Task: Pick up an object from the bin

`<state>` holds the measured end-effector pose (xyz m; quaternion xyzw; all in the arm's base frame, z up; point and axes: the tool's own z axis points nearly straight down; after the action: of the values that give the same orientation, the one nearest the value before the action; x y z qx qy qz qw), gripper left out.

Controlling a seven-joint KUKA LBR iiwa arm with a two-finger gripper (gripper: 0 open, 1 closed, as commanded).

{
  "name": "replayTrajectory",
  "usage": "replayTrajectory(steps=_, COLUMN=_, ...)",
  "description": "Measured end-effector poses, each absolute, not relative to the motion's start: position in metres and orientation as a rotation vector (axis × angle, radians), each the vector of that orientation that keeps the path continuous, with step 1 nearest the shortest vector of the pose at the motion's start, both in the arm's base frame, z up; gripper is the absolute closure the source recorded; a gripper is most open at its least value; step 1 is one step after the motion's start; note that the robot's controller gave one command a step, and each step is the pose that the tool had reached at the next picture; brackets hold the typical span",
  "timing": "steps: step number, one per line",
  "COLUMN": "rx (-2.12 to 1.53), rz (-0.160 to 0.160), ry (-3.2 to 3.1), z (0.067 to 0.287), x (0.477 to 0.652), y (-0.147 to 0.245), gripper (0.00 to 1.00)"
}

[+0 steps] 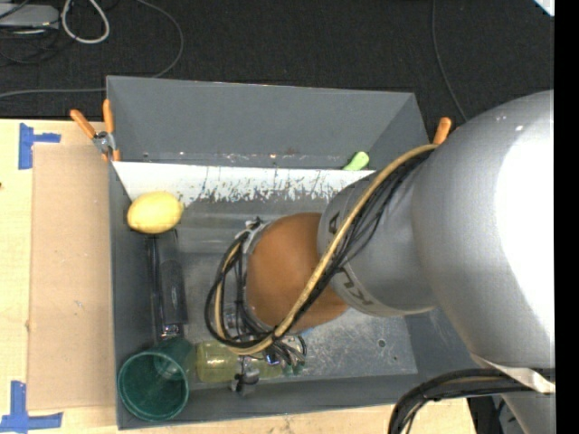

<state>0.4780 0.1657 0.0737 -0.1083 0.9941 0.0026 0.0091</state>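
By the near wall of the bin (pixel 362 385), a green cup (pixel 152 385) lies beside a pale yellowish translucent piece (pixel 213 362). The fingers (pixel 244 380) are down just beside that piece, under the orange wrist cover (pixel 289 274). I cannot tell how far open they are or whether they grip anything. Nothing looks lifted yet, so the pick seems still to do. Farther back lie a dark long object (pixel 166 287) and a lemon (pixel 155 213).

A small pale yellow-green thing (pixel 215 363), see-through and rounded, perhaps a stubby plastic bottle or jar; its outline is hard to make out. It seems to lie on its side, long axis running across the view, on the floor of the bin (pixel 362 346). It sits just beside the gripper (pixel 244 378), on the gripper's view-left side, its near end at or under the tip.
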Motion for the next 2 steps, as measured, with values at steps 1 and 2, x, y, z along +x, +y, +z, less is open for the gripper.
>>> replayTrajectory(steps=1, rx=-0.294, rz=0.006, ry=3.11, z=0.0735, x=0.478, y=0.1665, gripper=0.0)
replayTrajectory(steps=2, rx=-0.33, rz=0.007, ry=3.109, z=0.0726, x=0.4774, y=0.1653, gripper=1.0)
